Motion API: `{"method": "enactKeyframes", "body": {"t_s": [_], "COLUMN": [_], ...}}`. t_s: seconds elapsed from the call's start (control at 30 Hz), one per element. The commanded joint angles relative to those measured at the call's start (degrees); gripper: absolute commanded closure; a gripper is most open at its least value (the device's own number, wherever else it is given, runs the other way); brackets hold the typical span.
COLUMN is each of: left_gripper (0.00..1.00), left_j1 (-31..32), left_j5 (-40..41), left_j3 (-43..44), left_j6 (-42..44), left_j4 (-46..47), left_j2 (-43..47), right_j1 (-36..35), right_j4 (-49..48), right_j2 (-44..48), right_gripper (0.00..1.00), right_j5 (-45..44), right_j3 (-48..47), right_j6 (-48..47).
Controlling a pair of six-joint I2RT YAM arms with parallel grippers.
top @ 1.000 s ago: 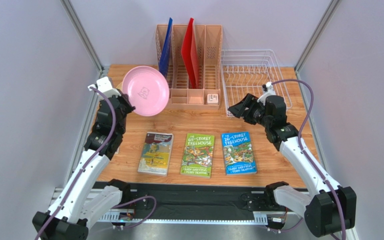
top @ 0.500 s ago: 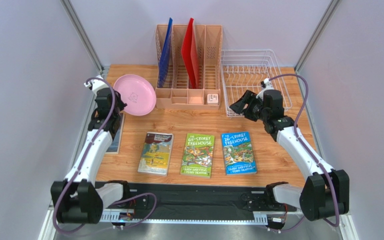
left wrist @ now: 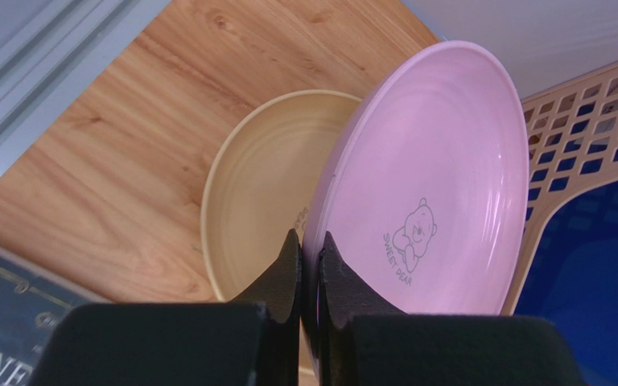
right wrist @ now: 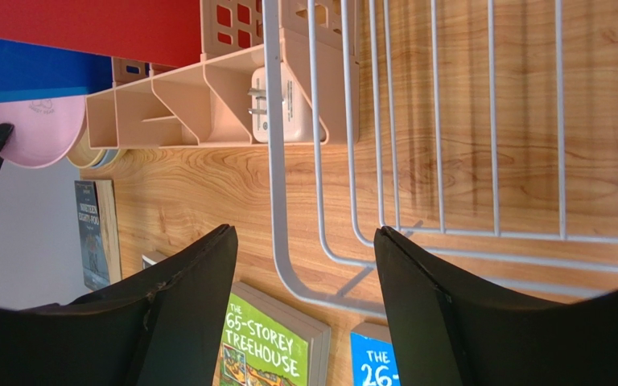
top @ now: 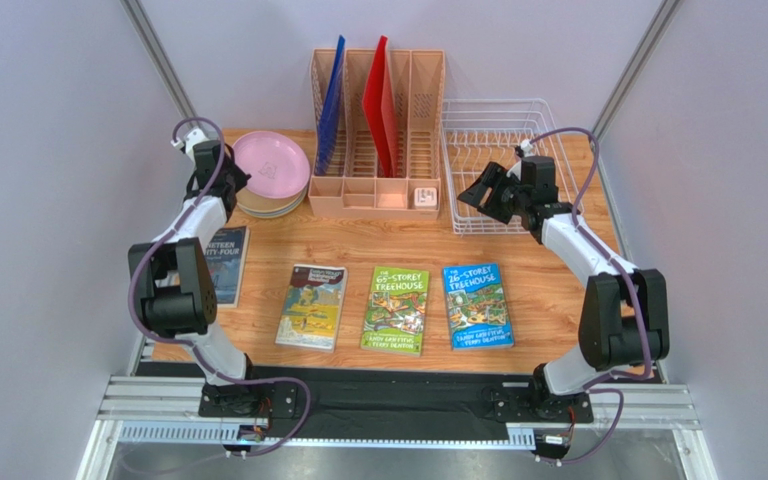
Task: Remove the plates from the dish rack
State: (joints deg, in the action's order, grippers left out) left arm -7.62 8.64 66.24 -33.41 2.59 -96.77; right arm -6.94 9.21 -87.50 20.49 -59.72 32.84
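plate stack [top: 258, 208]: back-left of table [top: 558, 300], just left of file organiser [top: 378, 200]
top plate [top: 270, 166]: over plate stack, tilted, clamped in left gripper [left wrist: 308, 241] jaws
dish rack [top: 493, 102]: just right of file organiser
boards [top: 382, 95]: upright in file organiser's left slots
plug adapter [top: 424, 197]: file organiser's front-right compartment
65-Storey Treehouse book [top: 397, 309]: in front of file organiser
26-Storey Treehouse book [top: 477, 305]: just right of 65-Storey Treehouse book
Nineteen Eighty-Four book [top: 223, 262]: in front of plate stack
right gripper [right wrist: 306, 237]: dish rack's near-left corner, jaws apart

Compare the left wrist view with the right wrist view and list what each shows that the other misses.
Left wrist only: the left gripper clamped on the rim of the pink plate, seen close. Right wrist only: the open right gripper, the dish rack with no plates in its visible part, the Treehouse books. Both: the pink plate, the salmon organiser, the wooden table.
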Motion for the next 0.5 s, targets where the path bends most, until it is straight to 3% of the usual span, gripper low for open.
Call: {"method": "enactKeyframes", "body": {"t_s": [0.0,0.33,0.47], "left_gripper": [1.0,0.99,0.89], "left_j1": [-0.6,-0.6,-0.8], "left_j5": [-2.3,1.1,1.7], "left_j3": [5.9,3.6,1.0], "left_j6": [-2.4,-1.6,-1.9], "left_j4": [3.4,2.4,4.1], "left_j2": [-3.4,-5.4,-6.1], "right_j1": [0.3,0.3,0.3], "right_j4": [-3.2,-2.9,-1.7], "right_j2": [-4.2,-2.9,-1.3], "right_gripper": [0.32,0.31,0.31], "right_j5": [3.5,2.2,1.5], "right_j3": [-4.5,-4.7,-5.6], "right_j6": [-0.4,-2.5,-4.6]}}
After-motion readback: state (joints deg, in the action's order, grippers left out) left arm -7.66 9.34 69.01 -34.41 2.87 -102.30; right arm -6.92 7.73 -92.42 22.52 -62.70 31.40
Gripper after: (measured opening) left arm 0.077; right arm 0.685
